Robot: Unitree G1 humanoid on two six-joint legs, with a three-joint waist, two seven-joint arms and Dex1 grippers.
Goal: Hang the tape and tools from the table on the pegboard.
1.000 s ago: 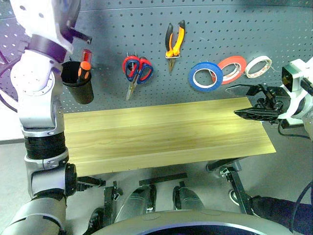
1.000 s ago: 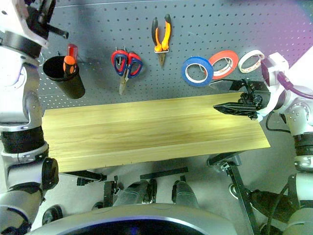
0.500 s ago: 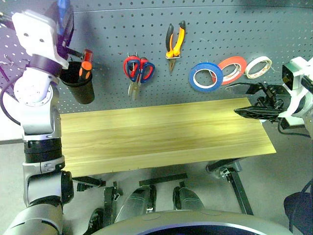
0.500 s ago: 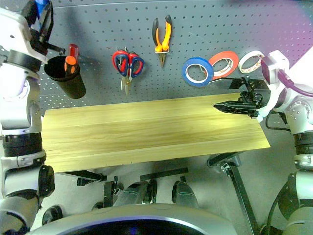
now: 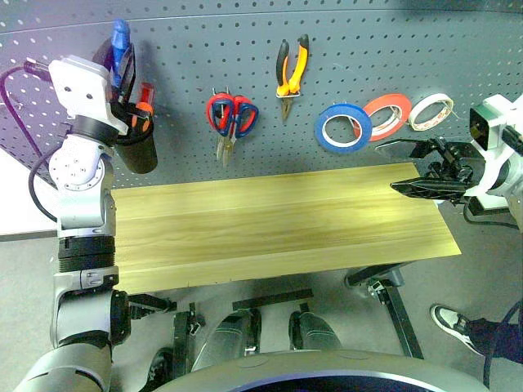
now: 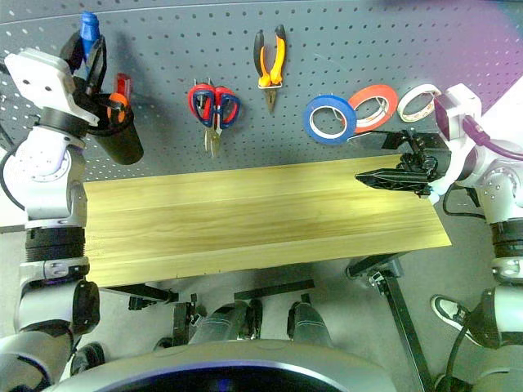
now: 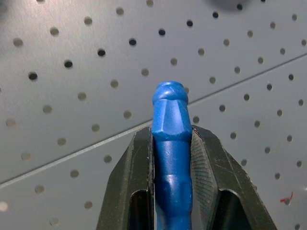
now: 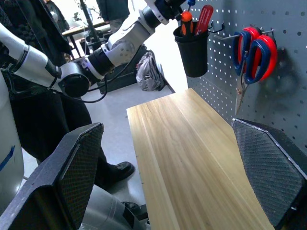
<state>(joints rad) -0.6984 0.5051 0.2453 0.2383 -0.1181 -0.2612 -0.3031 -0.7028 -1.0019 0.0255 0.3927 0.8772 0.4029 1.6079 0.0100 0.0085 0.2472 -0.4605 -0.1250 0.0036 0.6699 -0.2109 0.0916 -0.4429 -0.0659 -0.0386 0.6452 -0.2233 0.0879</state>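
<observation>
Left pincer (image 7: 171,158) clenched on a blue-handled tool (image 7: 171,143), held above the black cylindrical cup (image 5: 135,145) at ten o'clock on the dark grey perforated pegboard (image 5: 368,49). Right pincer (image 5: 421,167) released, jaws wide, level over the three o'clock end of the bare light yellowish plank bench (image 5: 278,224). On the pegboard hang red-and-blue-handled scissors (image 5: 229,118), orange-and-black pliers (image 5: 291,73) at twelve o'clock, the flat blue tape ring (image 5: 343,128), a red-orange roll (image 5: 387,114) and a whitish roll (image 5: 431,110) toward two o'clock
</observation>
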